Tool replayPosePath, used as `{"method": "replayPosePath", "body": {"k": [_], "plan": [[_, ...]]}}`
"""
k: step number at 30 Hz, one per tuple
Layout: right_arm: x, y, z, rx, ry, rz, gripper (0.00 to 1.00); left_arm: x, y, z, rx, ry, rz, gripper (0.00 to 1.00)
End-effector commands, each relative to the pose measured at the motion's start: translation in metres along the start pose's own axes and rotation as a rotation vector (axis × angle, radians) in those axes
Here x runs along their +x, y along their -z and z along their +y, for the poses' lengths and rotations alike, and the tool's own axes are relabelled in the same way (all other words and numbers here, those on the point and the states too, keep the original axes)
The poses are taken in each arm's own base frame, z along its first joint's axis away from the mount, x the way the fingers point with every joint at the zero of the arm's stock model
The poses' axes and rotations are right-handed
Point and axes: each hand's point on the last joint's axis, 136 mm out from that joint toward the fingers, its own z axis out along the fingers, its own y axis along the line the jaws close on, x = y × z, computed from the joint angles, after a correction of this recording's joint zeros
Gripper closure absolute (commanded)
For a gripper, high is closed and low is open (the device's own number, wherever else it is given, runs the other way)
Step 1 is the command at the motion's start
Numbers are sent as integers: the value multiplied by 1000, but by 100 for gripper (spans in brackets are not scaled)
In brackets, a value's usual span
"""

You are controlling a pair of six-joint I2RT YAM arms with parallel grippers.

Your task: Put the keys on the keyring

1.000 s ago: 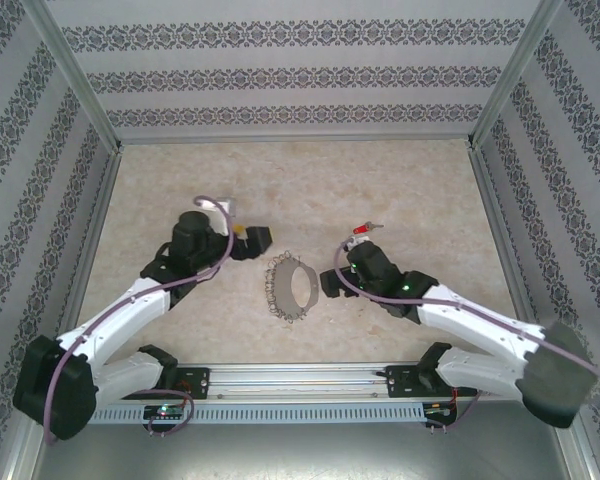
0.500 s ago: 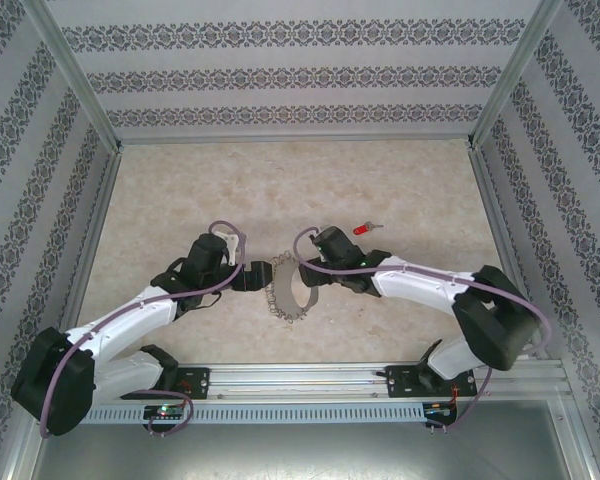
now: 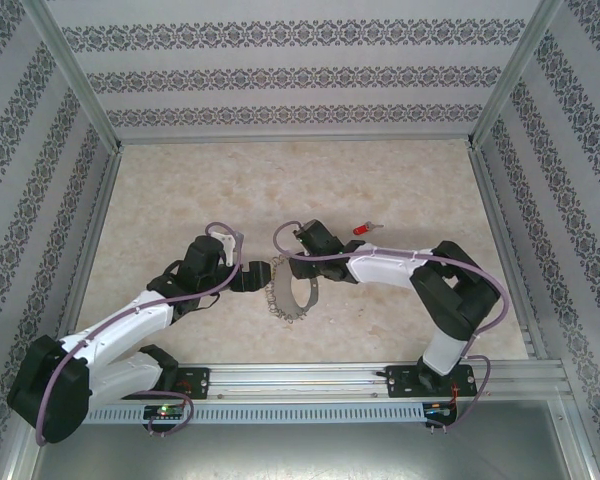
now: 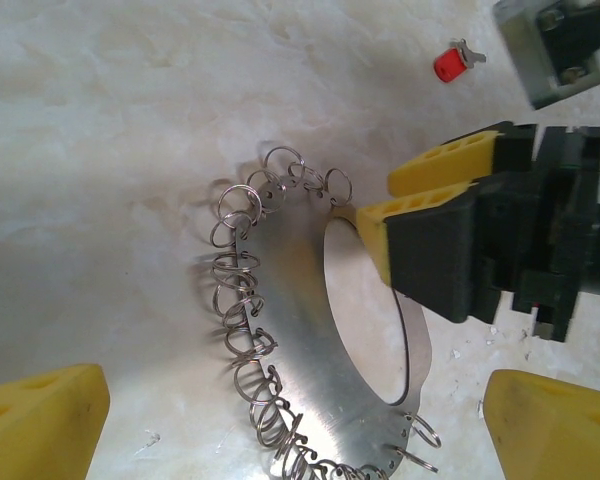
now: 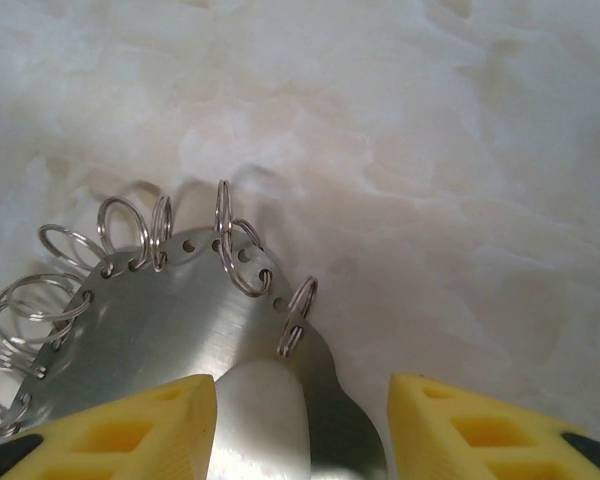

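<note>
The keyring (image 3: 302, 297) lies flat at the middle of the table, a thin grey metal loop fringed with small split rings. The key (image 3: 363, 229), with its red head, rests to the ring's upper right, apart from both grippers. In the left wrist view the keyring (image 4: 300, 340) spreads between the wide-open fingers of my left gripper (image 4: 300, 430), and the key (image 4: 448, 64) shows at the top. My right gripper (image 5: 300, 430) straddles the keyring's (image 5: 160, 330) narrow band from the far side, jaws partly closed with a gap on one side. In the top view my left gripper (image 3: 265, 272) meets the ring from the left and my right gripper (image 3: 302, 262) from the right.
Patterned walls (image 3: 300, 75) with metal corner posts box in the marbled table (image 3: 180, 190). A metal rail (image 3: 300, 378) with both arm bases runs along the near edge. The right arm's elbow (image 3: 450, 290) sticks out to the right of the ring.
The right arm swung left from beside the key onto the ring's far edge, and its jaws narrowed. The left gripper came down beside the ring, staying wide open.
</note>
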Motion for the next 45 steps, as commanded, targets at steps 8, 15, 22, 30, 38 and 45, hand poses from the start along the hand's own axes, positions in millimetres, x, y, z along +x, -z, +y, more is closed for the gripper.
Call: {"method": "replayPosePath", "body": {"k": [8,15,22,30,38,45], "plan": [[-6,-11,3,2,-9,2,67,-3,9,-5,9,-61,-41,3],[-4,-19,5,-25,-19,13,70,0,10,-5,19,-50,-35,3],[-9,-21,3,-30,-20,2,72,3,17,-2,9,-51,-45,2],[-12,-24,0,-12,2,-1,79,5,15,-2,17,-34,-43,2],[-16,-26,0,-8,19,-8,80,7,13,-2,26,-26,-43,2],[-17,-30,-1,-7,30,-6,84,7,12,-2,25,-33,-40,2]]}}
